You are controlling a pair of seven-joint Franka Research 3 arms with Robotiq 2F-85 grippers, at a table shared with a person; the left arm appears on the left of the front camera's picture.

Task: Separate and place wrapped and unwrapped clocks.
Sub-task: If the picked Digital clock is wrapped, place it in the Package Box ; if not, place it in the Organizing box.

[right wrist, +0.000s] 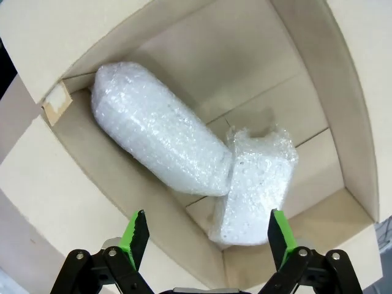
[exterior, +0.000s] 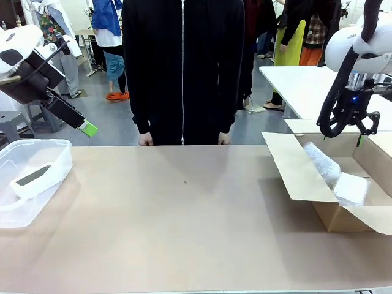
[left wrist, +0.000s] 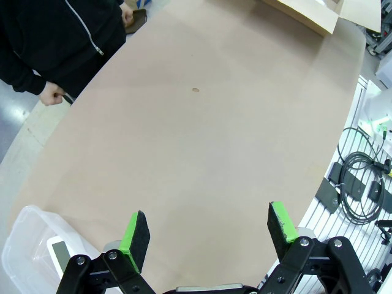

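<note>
Bubble-wrapped clocks (right wrist: pixel 160 133) (right wrist: pixel 254 187) lie touching in cardboard box (right wrist: pixel 294 55): soft, slippery, likely light, grab midsection. Bare clock (exterior: pixel 32 177) in plastic tub (exterior: pixel 37 147): rigid. Right gripper (right wrist: pixel 205 228) and left gripper (left wrist: pixel 211 229) fingers apart, empty.

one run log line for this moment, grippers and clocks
left gripper: open, empty | right gripper: open over cardboard box | wrapped clocks: both in box | bare clock: in plastic bin

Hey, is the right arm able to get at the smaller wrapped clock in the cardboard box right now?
Probably yes. The right gripper hangs open above the cardboard box, flaps spread, the smaller wrapped clock uncovered below.
</note>
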